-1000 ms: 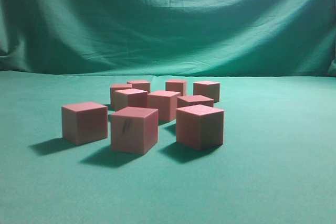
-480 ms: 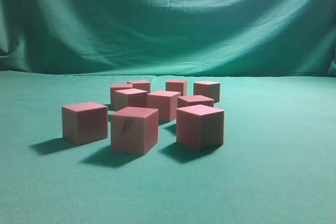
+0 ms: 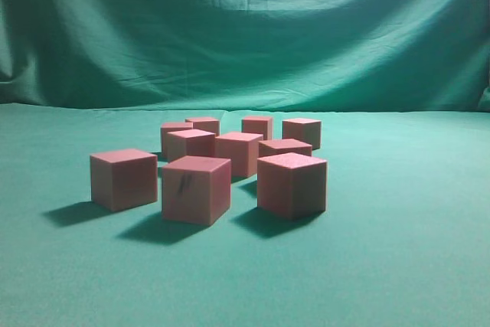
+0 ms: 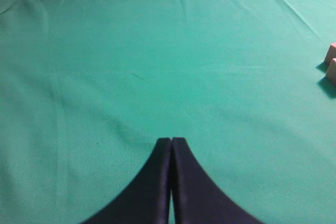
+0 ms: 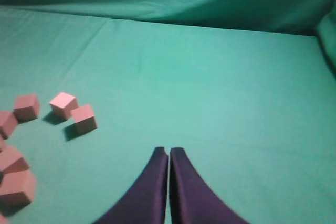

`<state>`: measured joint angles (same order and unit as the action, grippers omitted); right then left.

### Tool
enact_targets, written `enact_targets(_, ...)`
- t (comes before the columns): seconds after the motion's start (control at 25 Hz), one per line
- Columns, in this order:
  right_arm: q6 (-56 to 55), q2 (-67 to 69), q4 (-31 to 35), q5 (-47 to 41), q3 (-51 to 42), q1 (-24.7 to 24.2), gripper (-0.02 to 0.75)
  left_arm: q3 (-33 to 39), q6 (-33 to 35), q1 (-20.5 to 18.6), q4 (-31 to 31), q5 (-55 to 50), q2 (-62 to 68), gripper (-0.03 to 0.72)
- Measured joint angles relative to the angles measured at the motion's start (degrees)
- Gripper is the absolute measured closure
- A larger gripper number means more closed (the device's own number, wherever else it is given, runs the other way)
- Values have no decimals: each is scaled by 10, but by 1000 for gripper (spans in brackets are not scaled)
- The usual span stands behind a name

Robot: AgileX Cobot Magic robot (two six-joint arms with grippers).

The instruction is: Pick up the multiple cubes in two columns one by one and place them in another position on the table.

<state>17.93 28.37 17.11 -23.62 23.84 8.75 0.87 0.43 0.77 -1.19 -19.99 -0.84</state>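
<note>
Several salmon-red cubes stand grouped mid-table in the exterior view, the nearest being a scribbled cube (image 3: 195, 189), one on its left (image 3: 123, 178) and one on its right (image 3: 292, 184). No gripper shows in that view. My left gripper (image 4: 171, 140) is shut and empty over bare cloth, with two cubes (image 4: 331, 65) at the right edge of its view. My right gripper (image 5: 168, 150) is also shut and empty, and the cubes (image 5: 84, 118) lie well off to its left.
The table (image 3: 398, 250) is covered in teal-green cloth, with open cloth in front of and to both sides of the cubes. A draped green backdrop (image 3: 245, 28) closes off the far side.
</note>
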Motion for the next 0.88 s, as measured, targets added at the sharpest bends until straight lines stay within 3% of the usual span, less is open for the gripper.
enact_targets(0.24, 6, -116, 3, 73, -142, -74, 738, 0, 0, 0, 0, 0, 0, 688)
enact_targets(0.48, 6, -229, 4, 94, -245, -96, 738, 0, 0, 0, 0, 0, 0, 688)
enact_targets(0.88, 8, -291, -18, 12, -254, -103, 738, 0, 0, 0, 0, 0, 0, 688)
